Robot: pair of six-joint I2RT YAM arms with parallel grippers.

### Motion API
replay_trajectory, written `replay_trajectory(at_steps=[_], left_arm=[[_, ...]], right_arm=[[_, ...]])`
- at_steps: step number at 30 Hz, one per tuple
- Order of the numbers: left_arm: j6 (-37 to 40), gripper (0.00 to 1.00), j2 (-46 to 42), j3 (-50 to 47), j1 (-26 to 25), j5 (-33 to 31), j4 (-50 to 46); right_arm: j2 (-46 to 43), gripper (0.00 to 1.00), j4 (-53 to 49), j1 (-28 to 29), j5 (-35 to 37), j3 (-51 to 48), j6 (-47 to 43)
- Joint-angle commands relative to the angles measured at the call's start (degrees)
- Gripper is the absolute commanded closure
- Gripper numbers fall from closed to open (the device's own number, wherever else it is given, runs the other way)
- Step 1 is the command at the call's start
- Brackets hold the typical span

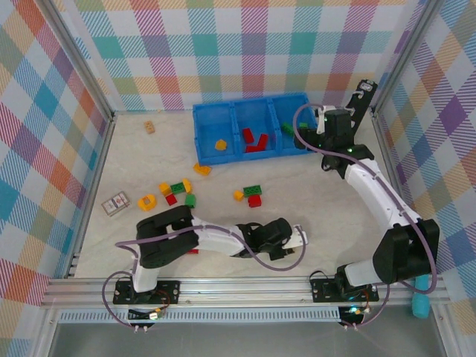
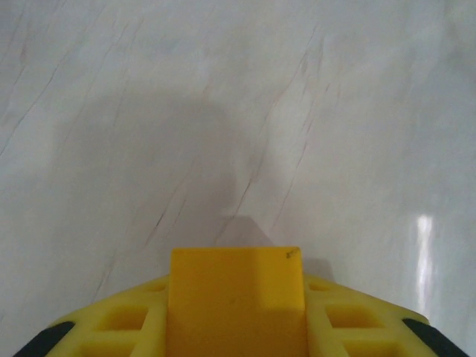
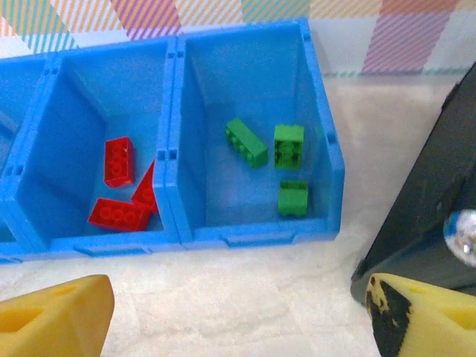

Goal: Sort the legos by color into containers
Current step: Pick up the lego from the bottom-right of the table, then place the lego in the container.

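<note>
Left gripper (image 1: 300, 239) low over table, clenched on yellow-orange plastic brick (image 2: 236, 297). Blue three-compartment plastic bin (image 1: 234, 119): its yellow compartment lies eleven o'clock, well apart. Right gripper (image 3: 238, 320) released, facing green compartment. Loose bricks (image 1: 253, 195) nearer left arm

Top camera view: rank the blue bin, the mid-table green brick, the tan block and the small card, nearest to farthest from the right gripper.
1. blue bin, right by the right gripper, at the back
2. green brick, mid-table
3. tan block, back left
4. small card, left edge
</note>
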Motion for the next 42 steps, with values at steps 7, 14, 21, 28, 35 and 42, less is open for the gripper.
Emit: replay_trajectory(at_steps=[7, 14, 21, 28, 35, 42], left_arm=[[-2.87, 0.76, -23.1, -4.78, 8.8, -7.12, -2.53], [-3.98, 0.77, -28.35, -3.89, 19.21, -11.29, 5.57], [-8.05, 0.77, -21.41, 2.83, 31.05, -13.9, 8.82], [-15.79, 0.77, -11.05, 12.95, 41.25, -12.09, 6.05], [-19.88, 0.77, 2.92, 22.38, 46.29, -8.67, 2.05], [-24.01, 0.77, 11.49, 27.61, 48.58, -7.36, 0.16]], right_arm=[[-4.71, 0.1, 3.84, -0.42, -12.37, -9.88, 5.1], [-5.91, 0.1, 4.38, 0.65, -16.09, -16.74, 8.17], [-6.14, 0.1, 6.0, 7.18, -16.56, -22.04, 13.02], [-7.42, 0.1, 3.64, 16.23, -8.8, -23.6, 14.29], [-9.39, 0.1, 1.6, 19.93, -5.46, -23.99, 14.06], [-11.04, 0.1, -0.48, 22.2, -3.77, -23.98, 13.88]])
